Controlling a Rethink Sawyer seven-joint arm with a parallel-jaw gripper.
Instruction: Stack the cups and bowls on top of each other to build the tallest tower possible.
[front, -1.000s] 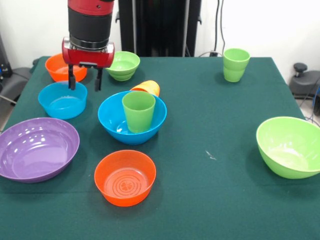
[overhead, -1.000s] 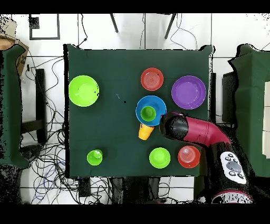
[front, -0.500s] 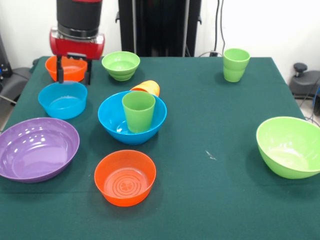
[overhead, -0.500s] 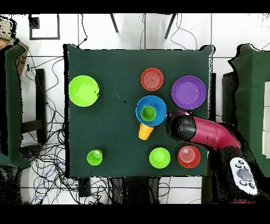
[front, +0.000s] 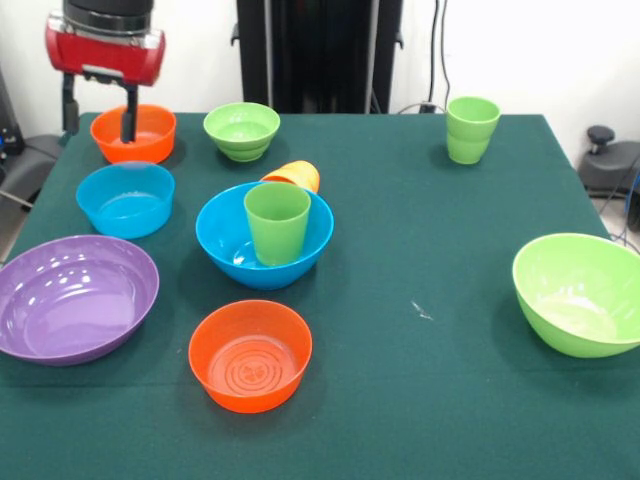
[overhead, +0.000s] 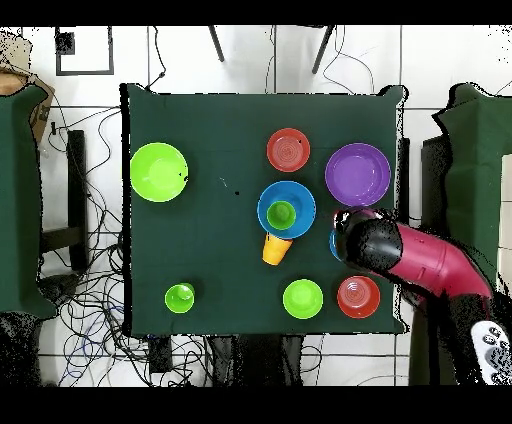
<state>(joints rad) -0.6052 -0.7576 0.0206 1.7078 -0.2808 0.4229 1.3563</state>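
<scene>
A robotics lab is indicated. A table covered in green cloth (overhead: 220, 130) is set on a white tiled floor (overhead: 90, 130) strewn with loose cables (overhead: 85, 290), and a black equipment rack (front: 318, 55) is seen against a plain white wall (front: 520, 50).

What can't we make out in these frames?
- Light blue bowl: overhead view, mostly covered by the arm.
- Hand: overhead view, hidden under the arm.
- Large lime bowl: front view, right side cut by the edge.
- Orange cup: front view, lower part behind the blue bowl.
</scene>
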